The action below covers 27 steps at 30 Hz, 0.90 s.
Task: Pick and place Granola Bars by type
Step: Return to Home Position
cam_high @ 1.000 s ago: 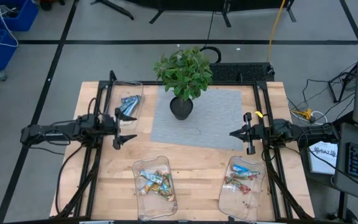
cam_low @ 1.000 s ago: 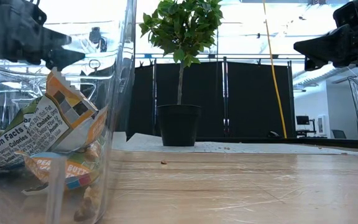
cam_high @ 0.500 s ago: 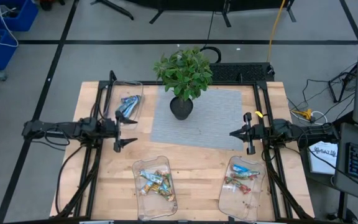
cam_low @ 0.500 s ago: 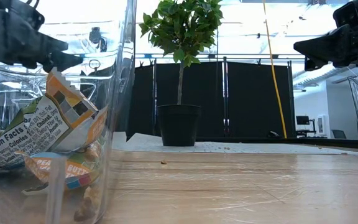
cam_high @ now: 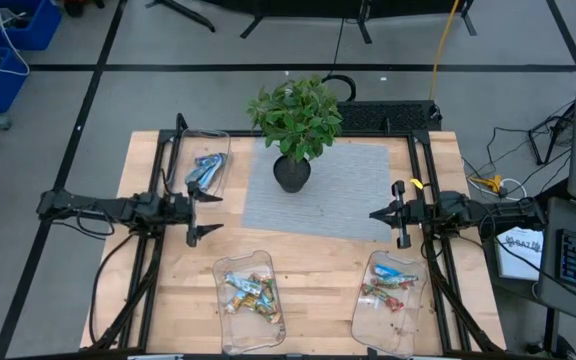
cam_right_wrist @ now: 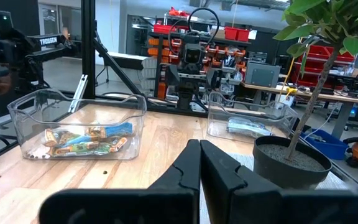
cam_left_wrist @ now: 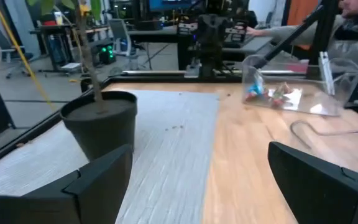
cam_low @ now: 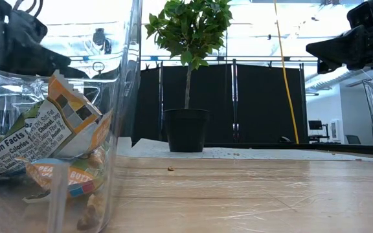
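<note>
Near the left edge of the table, left gripper, fingers spread wide with nothing between them, pointing toward the middle; hovers just in front of the clear tray at the back-left corner, apart from it. Inside that tray, blue-white granola bars heaped together. Toward the right edge, right gripper, fingers pressed flat together on nothing, likewise facing the middle, tip above the right edge of the grey mat. On the mat's left part, potted plant, upright. Along the front edge, two more clear trays, well apart: middle tray holding green-yellow-orange bars in a loose pile; front-right tray holding red-blue bars. Close up in the low view, one crumpled wrapper leaning against a tray wall, printed nutrition panel facing out.
</note>
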Tool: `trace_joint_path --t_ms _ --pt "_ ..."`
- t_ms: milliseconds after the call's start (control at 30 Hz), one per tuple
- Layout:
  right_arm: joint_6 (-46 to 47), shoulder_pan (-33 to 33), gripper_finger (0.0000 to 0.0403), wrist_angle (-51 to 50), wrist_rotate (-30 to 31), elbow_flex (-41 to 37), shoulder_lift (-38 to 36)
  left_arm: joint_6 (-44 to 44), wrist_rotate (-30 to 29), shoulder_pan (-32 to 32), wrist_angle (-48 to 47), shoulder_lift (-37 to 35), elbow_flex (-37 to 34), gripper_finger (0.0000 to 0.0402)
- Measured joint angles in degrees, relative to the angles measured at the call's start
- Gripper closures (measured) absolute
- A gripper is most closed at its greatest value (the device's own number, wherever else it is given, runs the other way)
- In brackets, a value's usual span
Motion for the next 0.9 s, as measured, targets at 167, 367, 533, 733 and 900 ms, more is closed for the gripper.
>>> trace_joint_path --t_ms 167,367,533,733,900 --pt "0.0 0.0 0.0403 0.0 0.0 0.0 0.0 0.0 0.0 -0.9 1.8 0.0 0.0 0.0029" --pt "0.0 0.0 0.0403 0.0 0.0 0.0 0.0 -0.4 0.0 -0.9 0.9 0.0 0.0 0.0023" --pt "0.0 0.0 0.0403 0.0 0.0 0.0 0.0 -0.4 0.0 -0.9 0.9 0.0 0.0 0.0028" --pt "0.0 0.0 0.0403 0.0 0.0 0.0 0.0 -0.5 0.0 -0.9 0.9 0.0 0.0 0.0026" --pt "0.0 0.0 0.0403 0.0 0.0 0.0 0.0 -0.5 0.0 -0.9 0.9 0.0 0.0 0.0024"
